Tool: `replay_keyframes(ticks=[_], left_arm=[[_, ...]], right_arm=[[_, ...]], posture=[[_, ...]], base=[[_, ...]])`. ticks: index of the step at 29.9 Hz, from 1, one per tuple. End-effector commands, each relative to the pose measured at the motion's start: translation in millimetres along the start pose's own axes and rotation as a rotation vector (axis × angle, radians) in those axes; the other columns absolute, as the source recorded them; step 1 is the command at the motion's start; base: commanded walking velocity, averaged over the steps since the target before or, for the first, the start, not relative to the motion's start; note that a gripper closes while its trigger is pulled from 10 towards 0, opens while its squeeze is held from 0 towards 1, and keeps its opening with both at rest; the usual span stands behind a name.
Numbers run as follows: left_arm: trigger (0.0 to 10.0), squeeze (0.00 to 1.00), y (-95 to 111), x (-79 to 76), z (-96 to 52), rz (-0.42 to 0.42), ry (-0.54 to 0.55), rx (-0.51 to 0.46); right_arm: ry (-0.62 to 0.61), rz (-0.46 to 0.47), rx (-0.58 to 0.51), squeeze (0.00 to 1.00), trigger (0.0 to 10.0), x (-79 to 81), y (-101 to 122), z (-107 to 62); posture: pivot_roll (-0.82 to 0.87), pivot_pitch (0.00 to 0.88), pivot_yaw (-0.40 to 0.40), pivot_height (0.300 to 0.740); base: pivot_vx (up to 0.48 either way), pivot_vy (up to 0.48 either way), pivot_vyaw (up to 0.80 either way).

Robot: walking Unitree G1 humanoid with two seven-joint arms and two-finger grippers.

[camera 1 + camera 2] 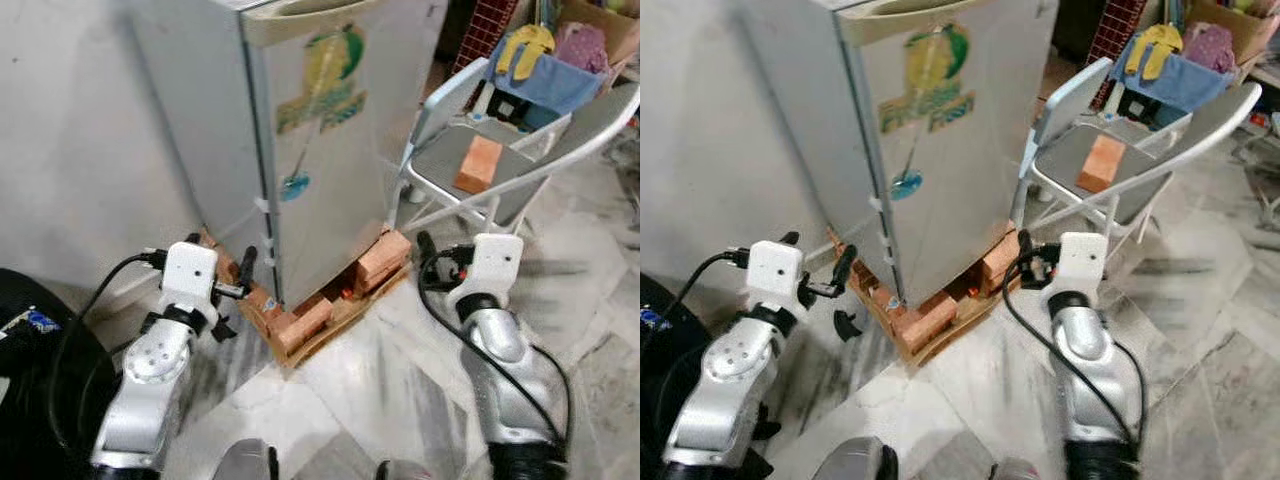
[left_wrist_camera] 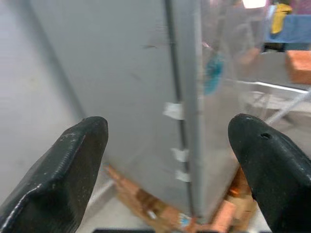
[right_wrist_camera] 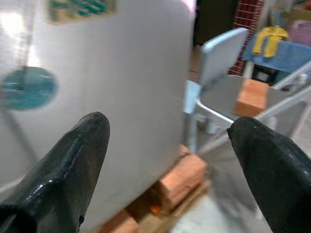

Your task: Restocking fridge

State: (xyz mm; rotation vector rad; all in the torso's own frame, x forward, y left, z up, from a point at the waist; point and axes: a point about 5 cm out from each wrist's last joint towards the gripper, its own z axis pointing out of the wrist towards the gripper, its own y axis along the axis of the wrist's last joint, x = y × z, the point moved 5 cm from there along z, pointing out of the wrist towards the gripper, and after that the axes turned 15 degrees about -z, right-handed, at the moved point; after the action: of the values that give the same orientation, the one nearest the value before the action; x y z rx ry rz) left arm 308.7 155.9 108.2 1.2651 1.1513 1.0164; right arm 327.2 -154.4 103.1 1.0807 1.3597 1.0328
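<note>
So the fridge [image 1: 300,130] is a small silver-grey box with a smooth, slightly shiny metal skin, door shut, standing straight ahead against a plain pale wall [image 1: 70,130]. The door has a green and yellow fruit sticker [image 1: 330,80] up top and a little round teal sticker [image 1: 293,186] lower down, plus a few white tape-like tabs along the door edge. It's propped off the floor on rough orange bricks [image 1: 385,255] laid over a flat wooden pallet [image 1: 300,345].

The left gripper [image 1: 235,285] hangs low near the fridge's left front corner, close to the bricks, not touching anything. In its wrist view both rounded matte black fingers [image 2: 63,170] are spread wide with the door seam between them. The right gripper [image 1: 430,262] sits low just off the right corner, near the brick there; its fingers [image 3: 73,165] are also wide apart and holding nothing.

To the right and further back there's a grey folding chair [image 1: 500,150] with a thin tubular frame, and one loose brick [image 1: 478,163] lying on its seat. Behind that is a blue cloth [image 1: 560,80] draped over something, with a yellow glove-looking thing [image 1: 525,45] on it. Floor [image 1: 400,390] is glossy pale marble with grey streaks. A black rounded object [image 1: 30,380] sits at near left.
</note>
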Motion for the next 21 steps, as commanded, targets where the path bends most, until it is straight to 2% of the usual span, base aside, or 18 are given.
replay_keyframes(ticks=[1,4,8,12,16,21], left_arm=[[10.0,0.0,2,-8.4,2.8,0.011,-0.018,-0.019],[10.0,0.0,5,-10.6,5.4,-0.006,-0.015,-0.035],[10.0,0.0,9,-9.0,5.9,0.014,0.009,-0.063],[10.0,0.0,8,-8.1,3.8,-0.025,0.004,-0.055],[10.0,0.0,6,-15.1,3.5,-0.006,-0.037,-0.048],[10.0,0.0,5,-17.1,5.2,-0.02,-0.053,-0.037]], right_arm=[[-0.02,-0.023,0.006,0.0,10.0,-10.7,0,0.5],[-0.002,-0.031,0.002,0.0,10.0,-9.5,2,3.1],[0.045,-0.055,-0.019,0.0,10.0,-0.9,10,13.0],[0.052,-0.053,-0.054,0.0,10.0,3.6,22,20.8],[0.031,-0.041,-0.06,0.0,10.0,1.7,24,21.4],[0.033,-0.038,-0.056,0.0,10.0,3.9,21,15.8]], posture=[[0.11,0.059,-0.069,0.74],[0.12,0.058,-0.097,0.74],[0.13,0.054,-0.114,0.74],[0.12,0.064,-0.092,0.74],[0.11,0.066,-0.08,0.74],[0.11,0.074,-0.065,0.74]], base=[[0.0,0.0,0.0],[0.0,0.0,0.0],[0.0,0.0,0.0],[0.0,0.404,-0.61],[0.126,0.416,-0.61],[0.25,0.411,0.0]])
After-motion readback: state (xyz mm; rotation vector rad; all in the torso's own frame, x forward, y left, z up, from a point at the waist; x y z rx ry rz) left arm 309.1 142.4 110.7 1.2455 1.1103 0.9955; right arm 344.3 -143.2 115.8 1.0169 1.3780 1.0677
